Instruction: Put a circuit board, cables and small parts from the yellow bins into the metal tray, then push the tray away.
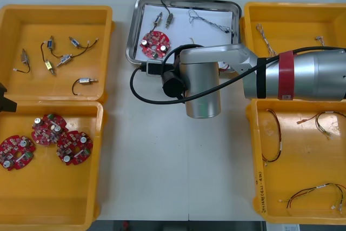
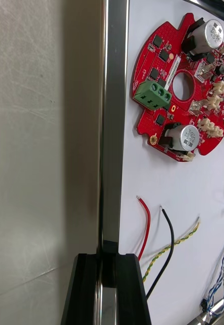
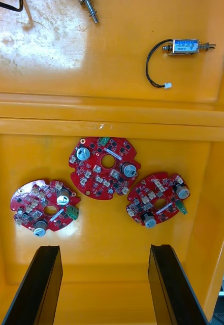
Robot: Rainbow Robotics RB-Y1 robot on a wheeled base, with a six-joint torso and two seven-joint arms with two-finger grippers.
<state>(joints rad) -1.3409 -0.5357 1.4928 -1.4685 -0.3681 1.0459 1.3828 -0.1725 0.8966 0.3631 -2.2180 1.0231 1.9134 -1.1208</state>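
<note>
Fingers on my right pinch the tray rim, board and cables inside, so push straight and level across the worktop; left fingers wide over the board bin.

Pretty bright, even light from overhead here, nothing dim. The shiny rectangular metal tray has glare streaks down its rim and drops a soft shadow on the light grey table beside it. The floor of the glossy yellow plastic bin throws back pale blotchy reflections.
</note>
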